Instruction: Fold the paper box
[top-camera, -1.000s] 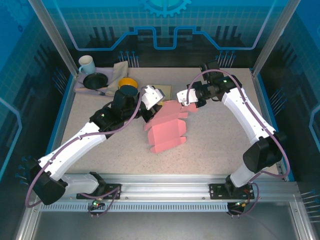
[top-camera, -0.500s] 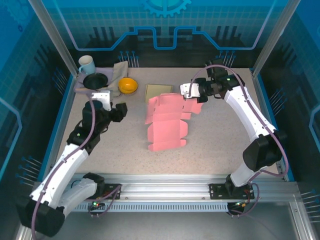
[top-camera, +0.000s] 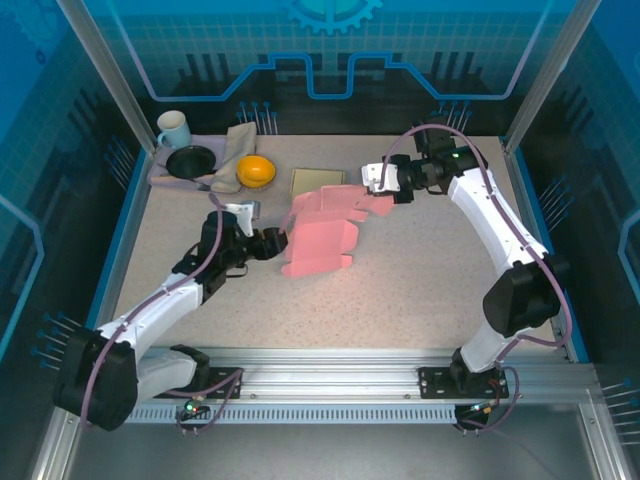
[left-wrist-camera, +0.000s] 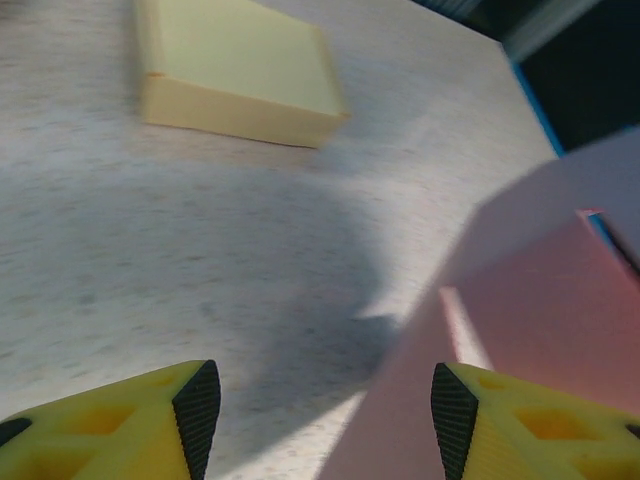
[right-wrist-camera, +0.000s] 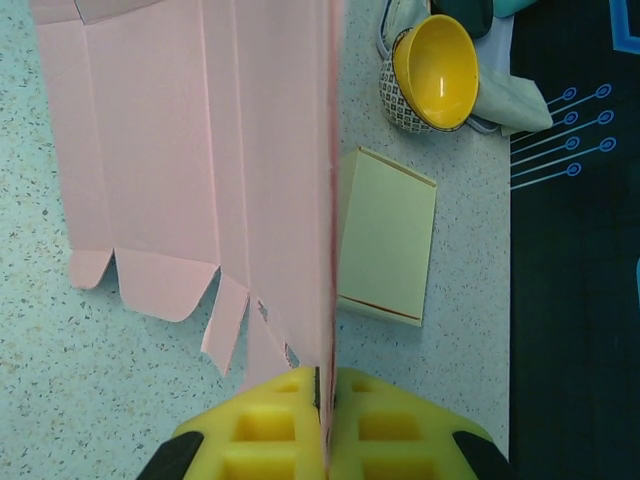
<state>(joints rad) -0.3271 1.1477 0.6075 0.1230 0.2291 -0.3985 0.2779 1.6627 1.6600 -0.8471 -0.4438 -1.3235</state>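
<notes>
- Top view: the left gripper (top-camera: 268, 243) has swung back in. Half a second ago it hung well off to the left; now it sits just beside the left edge of the box (top-camera: 320, 235).
- The box has moved too. Its near end has slid up and to the left on the table (top-camera: 430, 280), and the sheet looks partly raised at its far side.
- The right gripper (top-camera: 378, 194) is at the box's far right corner, much where it was, and pinches the pink card there.
- Behind the box lie the pad (top-camera: 314, 180) and the bowl (top-camera: 255, 171), both where they were.
- Left wrist view: the left gripper (left-wrist-camera: 325, 410) has its jaws standing apart, with nothing clamped.
- The box (left-wrist-camera: 540, 330) rises ahead on the right-hand side. Its pink card runs down in front of the right-hand finger and reaches partly into the gap. Whether it touches a pad I cannot tell.
- The pad (left-wrist-camera: 240, 70) lies farther off, on bare table (left-wrist-camera: 150, 250).
- Right wrist view: the right gripper (right-wrist-camera: 325, 385) has its jaws together on a flap of the box (right-wrist-camera: 200, 150), which is seen edge-on as a thin line running straight up from the fingers.
- The rest of the sheet spreads flat to the left of that line.
- The pad (right-wrist-camera: 385, 250) lies just right of it, and the bowl (right-wrist-camera: 435, 70) is beyond, against a cloth (right-wrist-camera: 505, 100).
</notes>
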